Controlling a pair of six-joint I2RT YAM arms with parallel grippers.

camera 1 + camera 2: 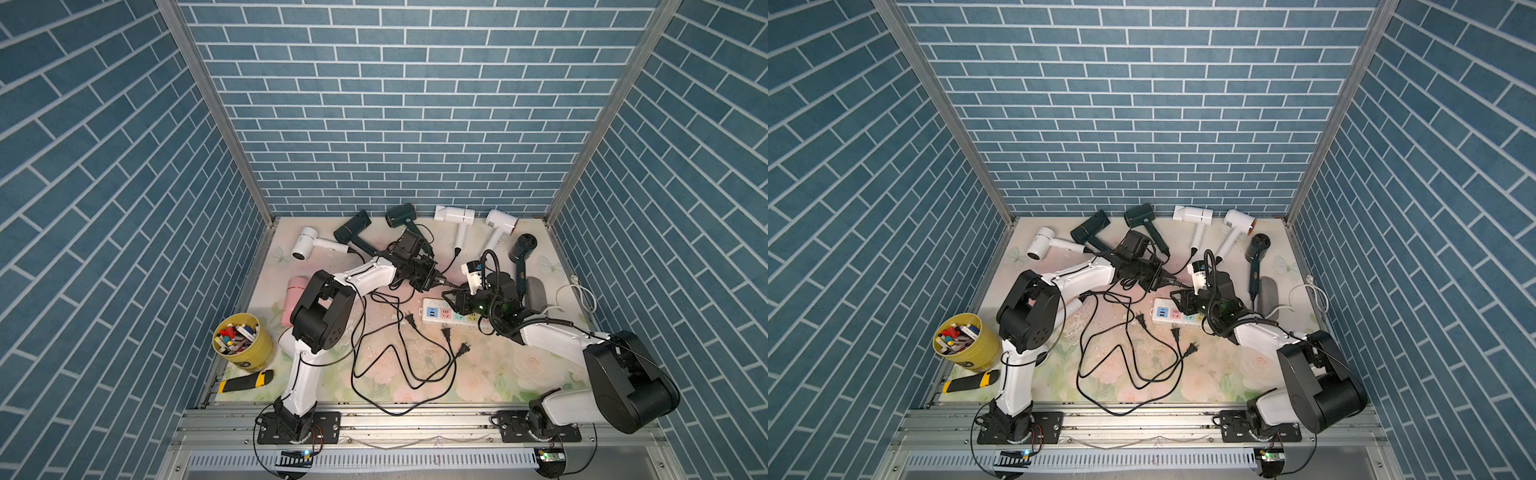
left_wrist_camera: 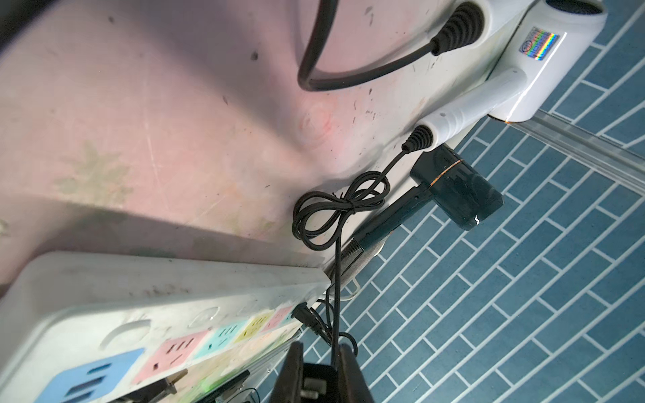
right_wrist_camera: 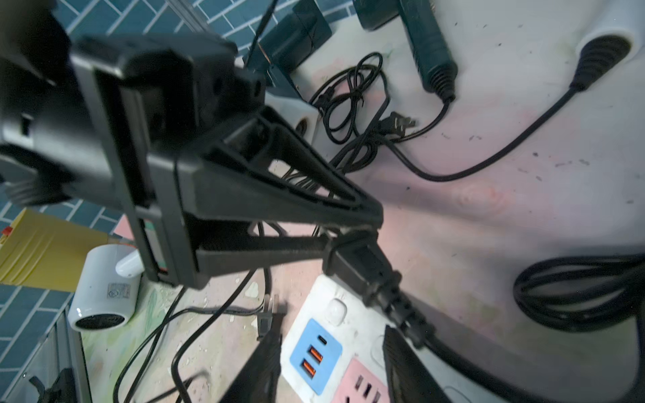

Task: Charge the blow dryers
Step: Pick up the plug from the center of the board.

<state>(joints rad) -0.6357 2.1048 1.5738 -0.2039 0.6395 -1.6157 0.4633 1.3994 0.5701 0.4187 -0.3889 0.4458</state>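
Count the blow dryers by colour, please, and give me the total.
White blow dryers: 4, one mostly hidden under the left arm
Dark green or black blow dryers: 3
Pink blow dryer: 1
Total: 8

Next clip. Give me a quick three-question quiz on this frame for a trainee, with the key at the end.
1. True or false: the left end effector is clamped on a black plug.
2. Which part of the power strip lies between the right end effector's jaws? A) blue USB panel B) yellow socket C) green socket
3. In a top view, how many loose plugs lie on the mat just in front of the strip?
Key: 1 true; 2 A; 3 three.
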